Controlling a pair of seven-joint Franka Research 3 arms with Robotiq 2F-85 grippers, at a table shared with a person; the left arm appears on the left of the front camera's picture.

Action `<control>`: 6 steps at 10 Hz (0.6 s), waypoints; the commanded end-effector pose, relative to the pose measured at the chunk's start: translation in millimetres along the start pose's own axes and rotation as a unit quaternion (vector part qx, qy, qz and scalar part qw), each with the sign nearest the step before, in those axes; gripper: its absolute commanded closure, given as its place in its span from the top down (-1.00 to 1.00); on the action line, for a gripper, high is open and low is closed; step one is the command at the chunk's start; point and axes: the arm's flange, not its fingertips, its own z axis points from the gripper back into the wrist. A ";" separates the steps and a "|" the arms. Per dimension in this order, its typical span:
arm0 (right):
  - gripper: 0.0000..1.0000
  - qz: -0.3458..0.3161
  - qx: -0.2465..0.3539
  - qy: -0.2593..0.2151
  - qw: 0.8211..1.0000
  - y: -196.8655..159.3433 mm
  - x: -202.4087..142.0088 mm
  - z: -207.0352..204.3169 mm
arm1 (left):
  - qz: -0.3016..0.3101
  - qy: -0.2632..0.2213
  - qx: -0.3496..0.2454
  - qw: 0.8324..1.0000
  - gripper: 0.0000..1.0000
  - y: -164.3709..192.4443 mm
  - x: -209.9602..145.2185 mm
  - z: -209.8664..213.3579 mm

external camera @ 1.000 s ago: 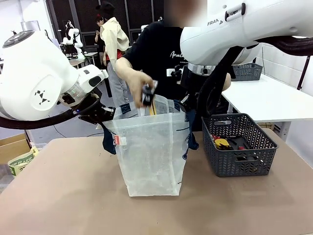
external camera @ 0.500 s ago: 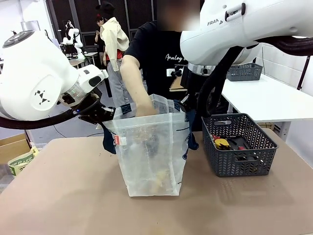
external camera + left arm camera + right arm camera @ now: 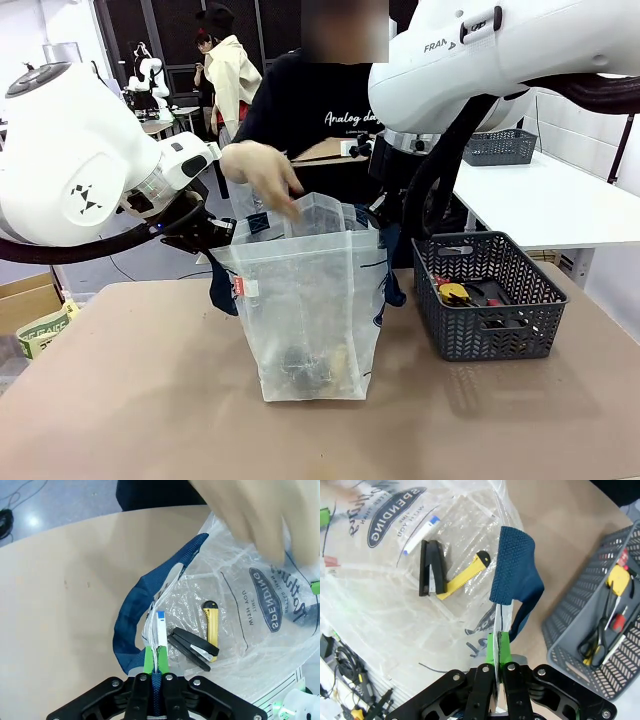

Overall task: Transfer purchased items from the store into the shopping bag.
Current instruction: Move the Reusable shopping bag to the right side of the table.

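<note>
The shopping bag (image 3: 310,300) stands upright and open mid-table, translucent with navy strap handles. My left gripper (image 3: 215,235) is shut on its left rim beside a navy handle (image 3: 130,625), green pads pinching the plastic (image 3: 156,656). My right gripper (image 3: 497,645) is shut on the opposite rim by the other handle (image 3: 512,565). At the bag's bottom lie a black stapler (image 3: 428,567), a yellow utility knife (image 3: 462,575) and a white-and-blue stick (image 3: 420,535). The person's hand (image 3: 262,175) hovers empty just above the bag's mouth.
A dark grey mesh basket (image 3: 480,340) sits on the table to the bag's right, holding scissors (image 3: 597,635) and small yellow and red items. A second grey basket (image 3: 505,147) rests on the white table at the back right. Boxes (image 3: 30,300) stand off the table's left edge.
The person's hand lowered the black stapler into the bag, left it at the bottom, and has risen out empty. Both grippers have kept still on the rim.
</note>
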 end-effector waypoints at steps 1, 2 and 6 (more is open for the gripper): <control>-1.00 -0.002 0.001 0.003 1.000 -1.1 -0.8 0.5 | 0.004 -0.001 0.001 1.000 -1.00 1.2 -1.1 0.9; -1.00 -0.002 0.001 0.003 1.000 -1.1 -0.8 0.5 | 0.004 -0.001 0.001 1.000 -1.00 1.2 -1.1 0.9; -1.00 -0.002 0.001 0.003 1.000 -1.1 -0.8 0.5 | 0.004 -0.001 0.001 1.000 -1.00 1.2 -1.1 0.9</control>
